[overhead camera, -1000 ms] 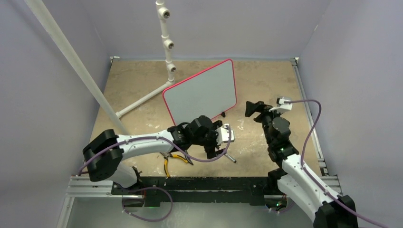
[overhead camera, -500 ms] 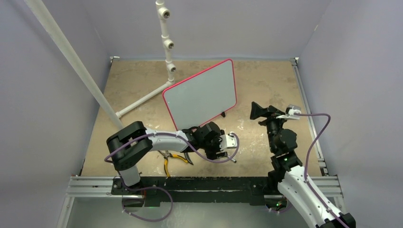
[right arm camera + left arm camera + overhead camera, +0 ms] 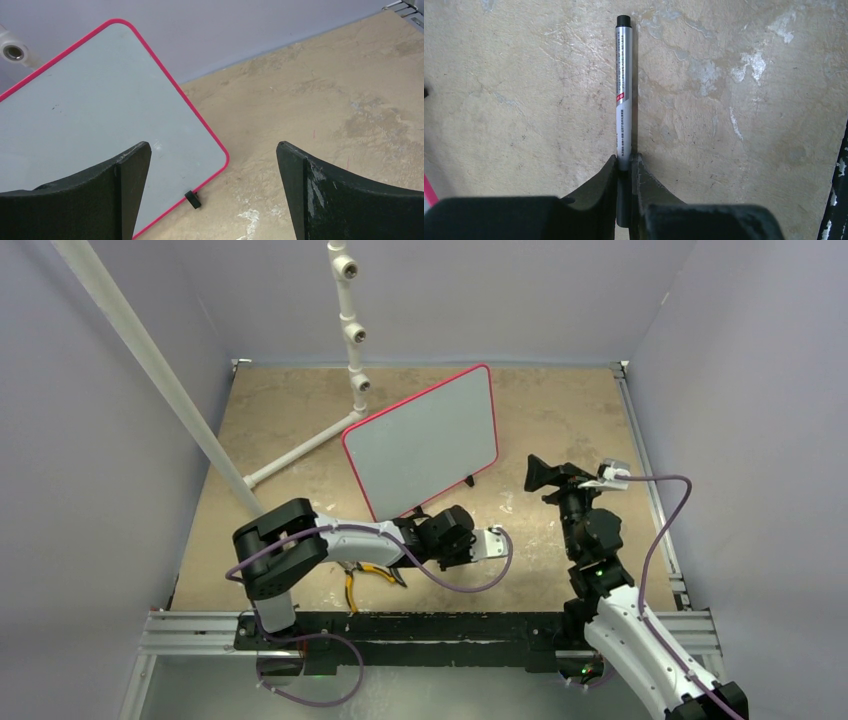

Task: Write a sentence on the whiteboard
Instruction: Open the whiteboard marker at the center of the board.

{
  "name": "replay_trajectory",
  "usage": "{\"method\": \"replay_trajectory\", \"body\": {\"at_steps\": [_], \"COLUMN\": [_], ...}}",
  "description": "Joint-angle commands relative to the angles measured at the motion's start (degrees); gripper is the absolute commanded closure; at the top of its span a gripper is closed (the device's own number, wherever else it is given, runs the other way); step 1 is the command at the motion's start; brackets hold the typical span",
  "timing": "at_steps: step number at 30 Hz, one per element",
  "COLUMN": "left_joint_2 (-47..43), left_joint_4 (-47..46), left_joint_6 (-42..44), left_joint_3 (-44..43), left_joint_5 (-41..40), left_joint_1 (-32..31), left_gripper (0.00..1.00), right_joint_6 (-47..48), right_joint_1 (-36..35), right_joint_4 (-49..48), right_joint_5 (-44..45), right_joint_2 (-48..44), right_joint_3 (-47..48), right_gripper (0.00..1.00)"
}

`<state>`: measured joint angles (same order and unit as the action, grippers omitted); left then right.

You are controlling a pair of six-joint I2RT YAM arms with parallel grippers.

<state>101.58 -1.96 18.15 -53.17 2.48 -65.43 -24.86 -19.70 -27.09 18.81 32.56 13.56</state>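
Lying on the table (image 3: 734, 100), a grey pen (image 3: 623, 90) is squeezed by the closed left gripper (image 3: 624, 160). The right gripper (image 3: 212, 146) is spread wide, empty, facing the whiteboard (image 3: 90, 110).

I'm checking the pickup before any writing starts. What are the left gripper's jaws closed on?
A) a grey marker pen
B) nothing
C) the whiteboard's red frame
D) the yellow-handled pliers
A: in the left wrist view the left gripper pinches one end of the marker pen, whose barrel sticks out straight ahead of the fingers.
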Motion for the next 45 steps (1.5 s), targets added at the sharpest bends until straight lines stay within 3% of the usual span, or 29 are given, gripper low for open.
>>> {"method": "replay_trajectory", "body": {"at_steps": [1,8,12,15,18,25,31,35,41,45], "left_joint_2": [1.9,0.27,-2.57,-3.99,-3.27,-0.72,-0.29,-2.85,-14.03,-19.98], "left_joint_4": [5.56,5.23,5.52,6.3,8.68,11.67,12.26,10.35,2.92,0.3], "left_joint_6": [-2.98,-9.24,-10.64,-10.3,-9.24,-7.92,-7.6,-7.69,-7.93,-9.05], "left_joint_3": [-1.63,-2.0,-1.02,-0.11,-0.65,-2.05,-2.23,-1.11,3.5,5.12], "left_joint_5": [-1.99,-4.94,-1.44,-1.31,-2.29,-5.93,-4.41,-4.24,-8.75,-7.2], "left_joint_1": [-0.33,-0.75,-0.75,-0.75,-0.75,-0.75,-0.75,-0.75,-0.47,1.52], "left_gripper": [0.99,0.99,0.63,0.56,0.54,0.72,1.0,1.0,1.0,1.0], "right_joint_6": [0.59,-1.33,-2.02,-1.99,-1.94,-2.03,-2.03,-2.6,-3.42,-3.04], "right_joint_1": [0.12,0.1,0.11,0.14,0.11,0.1,0.11,0.12,0.15,0.11], "right_joint_4": [-1.75,0.26,2.02,2.05,2.13,2.86,2.93,4.56,5.61,10.32], "right_joint_5": [1.49,4.2,5.26,5.3,5.19,5.27,4.94,2.43,-6.45,-12.09], "right_joint_2": [-1.16,-1.31,-0.76,-0.29,-0.17,-1.11,-1.84,-2.02,-1.75,-1.09], "right_joint_3": [-0.31,0.25,1.23,1.38,1.53,1.55,1.46,2.85,4.55,6.87], "right_gripper": [0.03,0.04,0.04,0.04,0.04,0.04,0.04,0.04,0.02,0.03]}}
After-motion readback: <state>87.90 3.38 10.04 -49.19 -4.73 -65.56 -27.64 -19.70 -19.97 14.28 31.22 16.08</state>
